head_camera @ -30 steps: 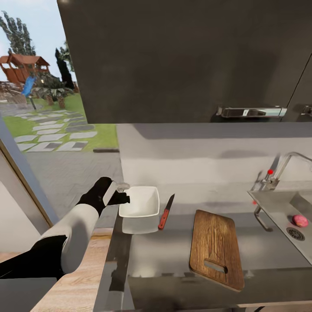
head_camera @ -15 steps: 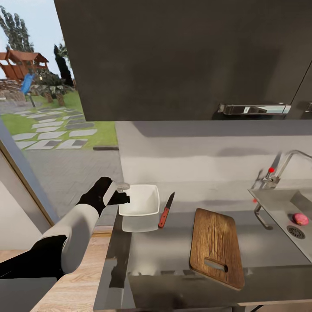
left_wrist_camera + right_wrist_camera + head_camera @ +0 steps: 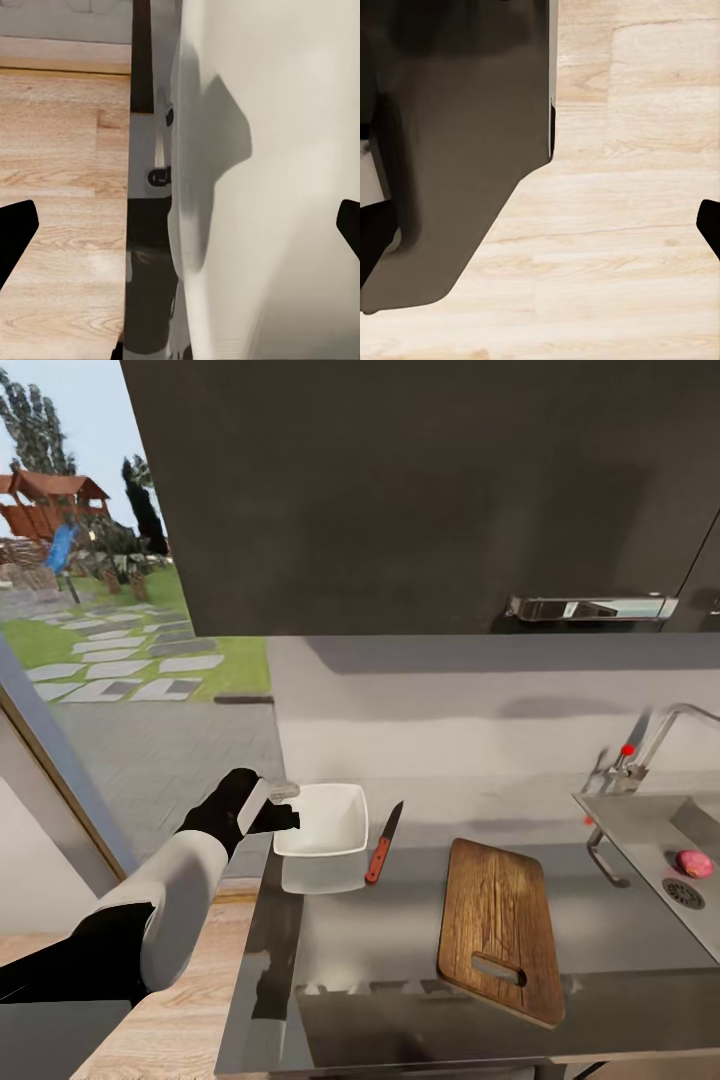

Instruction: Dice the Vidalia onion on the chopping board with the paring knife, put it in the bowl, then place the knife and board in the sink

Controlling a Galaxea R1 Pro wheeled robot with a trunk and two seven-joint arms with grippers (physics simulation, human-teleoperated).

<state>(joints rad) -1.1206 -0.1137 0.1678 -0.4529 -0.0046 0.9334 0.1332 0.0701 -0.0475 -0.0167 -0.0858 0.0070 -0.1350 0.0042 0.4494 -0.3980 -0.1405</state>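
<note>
The pinkish Vidalia onion (image 3: pixel 693 863) lies in the steel sink (image 3: pixel 640 828) at the far right, beside the round drain. Near the front edge of the grey countertop (image 3: pixel 400 930) lies the brown chopping board (image 3: pixel 495 925), its handle slot toward me. The paring knife (image 3: pixel 383 845), red-handled, rests between the board and the white bowl (image 3: pixel 322 820). My left gripper (image 3: pixel 278 807) hovers at the bowl's left rim. In the left wrist view the left gripper (image 3: pixel 180 232) is open with the bowl's rim between its fingers. My right gripper (image 3: pixel 540 232) is open over wooden floor.
A curved chrome faucet (image 3: pixel 655 740) with a red knob stands behind the sink. Dark wall cabinets (image 3: pixel 430 490) hang low over the counter. The countertop's left end is beside my left arm, with wood floor (image 3: pixel 170 1010) below and a window onto a garden beyond.
The head camera has shifted a little, so the whole picture has slid slightly. My left arm and the objects on the counter keep their places.
</note>
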